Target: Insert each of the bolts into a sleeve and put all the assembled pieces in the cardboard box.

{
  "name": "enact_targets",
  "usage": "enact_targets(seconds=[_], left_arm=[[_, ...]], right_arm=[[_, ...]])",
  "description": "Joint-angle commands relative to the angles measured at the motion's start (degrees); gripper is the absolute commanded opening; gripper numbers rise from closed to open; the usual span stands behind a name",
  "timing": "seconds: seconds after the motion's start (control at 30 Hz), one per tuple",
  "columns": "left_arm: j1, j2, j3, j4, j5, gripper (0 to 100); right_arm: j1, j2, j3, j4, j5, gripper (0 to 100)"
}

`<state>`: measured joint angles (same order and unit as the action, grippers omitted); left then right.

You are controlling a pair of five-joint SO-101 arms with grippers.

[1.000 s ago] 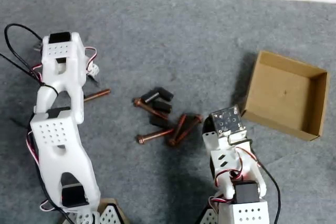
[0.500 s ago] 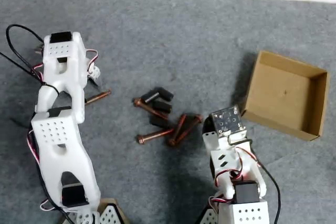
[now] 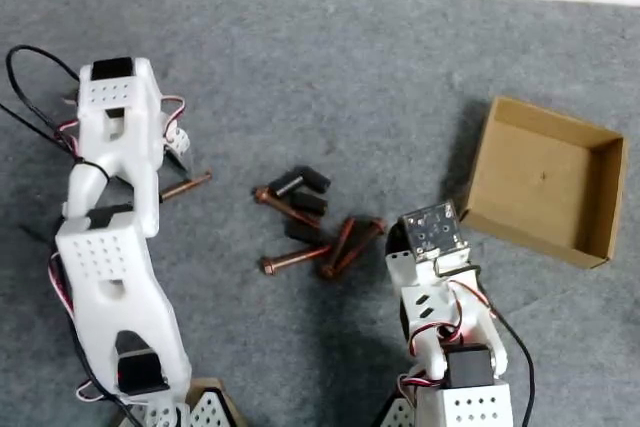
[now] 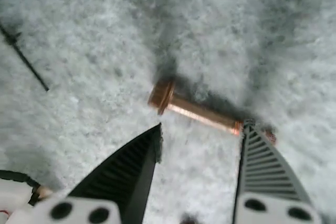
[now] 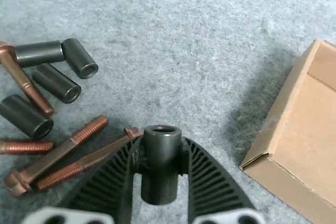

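Your left gripper [image 4: 202, 129] is spread wide, low over the grey mat [image 3: 380, 77]. One copper bolt [image 4: 195, 110] lies flat just past its fingertips. The head points toward one finger and the threaded end sits right at the tip of the other. From above you can see that bolt lying alone beside the left arm, well apart from the pile [image 3: 310, 227] in the middle.

Over on the other side, your right gripper [image 5: 160, 149] is clamped on a black sleeve [image 5: 159, 174], which stands upright between the fingers with its bore facing up. Just beyond it lie four loose sleeves [image 5: 55, 82] and four more bolts [image 5: 58, 153], jumbled close together on the mat. The cardboard box [image 3: 525, 232] sits open at the right, near the right arm and apart from the pile.
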<state>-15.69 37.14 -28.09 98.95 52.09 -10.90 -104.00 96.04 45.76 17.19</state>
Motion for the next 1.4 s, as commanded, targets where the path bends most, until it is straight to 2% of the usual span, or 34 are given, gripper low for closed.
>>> enact_targets(seconds=[0.0,0.17,0.43,0.9,1.07,1.23,1.37], left_arm=[[0.8,-10.5,2.3,1.1,-0.4,23],[1.0,-16.0,14.6,-0.4,2.5,23],[1.0,-16.5,34.4,-19.5,2.5,23],[0.7,-16.5,29.8,-28.2,2.8,23],[0.6,-16.5,32.8,-34.5,7.3,23],[1.0,-17.0,32.9,-33.5,7.3,23],[1.0,-22.6,33.5,-33.6,7.2,23]], right_arm=[[-0.3,-1.3,5.3,-2.1,0.6,0.4],[-0.3,-1.3,5.3,-2.1,0.6,0.4],[-0.3,-1.1,5.3,-2.1,0.6,0.4],[-0.3,-1.2,5.3,-2.1,0.6,0.4],[-0.3,-1.2,5.3,-2.1,0.6,0.4],[-0.3,-1.2,5.3,-2.1,0.6,0.4],[-0.3,-1.2,5.3,-2.1,0.6,0.4]])
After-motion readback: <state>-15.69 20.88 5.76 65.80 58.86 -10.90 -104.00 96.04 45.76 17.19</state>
